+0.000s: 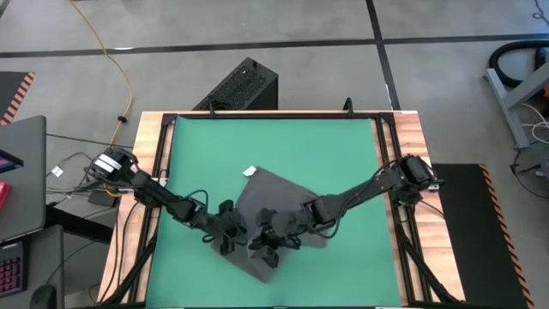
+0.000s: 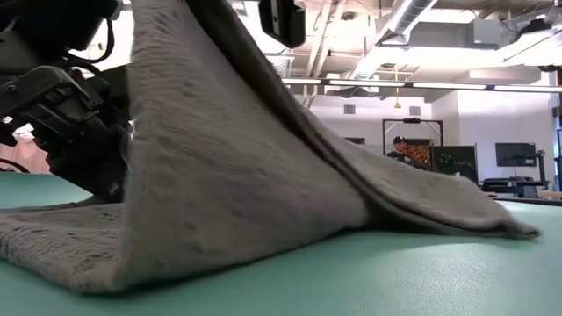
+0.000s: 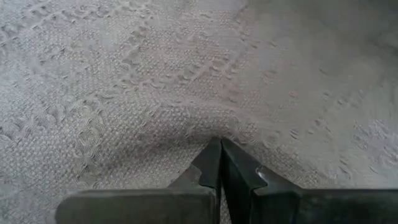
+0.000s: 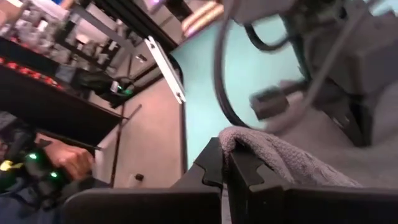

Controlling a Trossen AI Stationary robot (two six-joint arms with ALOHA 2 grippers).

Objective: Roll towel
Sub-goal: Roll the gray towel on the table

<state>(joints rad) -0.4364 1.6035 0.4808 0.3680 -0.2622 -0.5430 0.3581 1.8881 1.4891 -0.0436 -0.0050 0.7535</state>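
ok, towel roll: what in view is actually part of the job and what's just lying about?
In the job:
- towel, near edge lifted off the green mat
- left gripper, shut on the towel
- right gripper, shut on the towel's edge

Lying about:
- black box on the floor beyond the table
- yellow cable
- laptop

- Grey concrete floor [image 1: 326,21] around my surface, crossed by dark seams and a yellow cable [image 1: 120,73].
- A black perforated box [image 1: 238,86] stands behind the wooden-edged surface [image 1: 147,146].
- Beyond: white walls, ceiling ducts [image 2: 413,17], strip lights, monitors [image 2: 515,154], a person [image 2: 399,149] seated.
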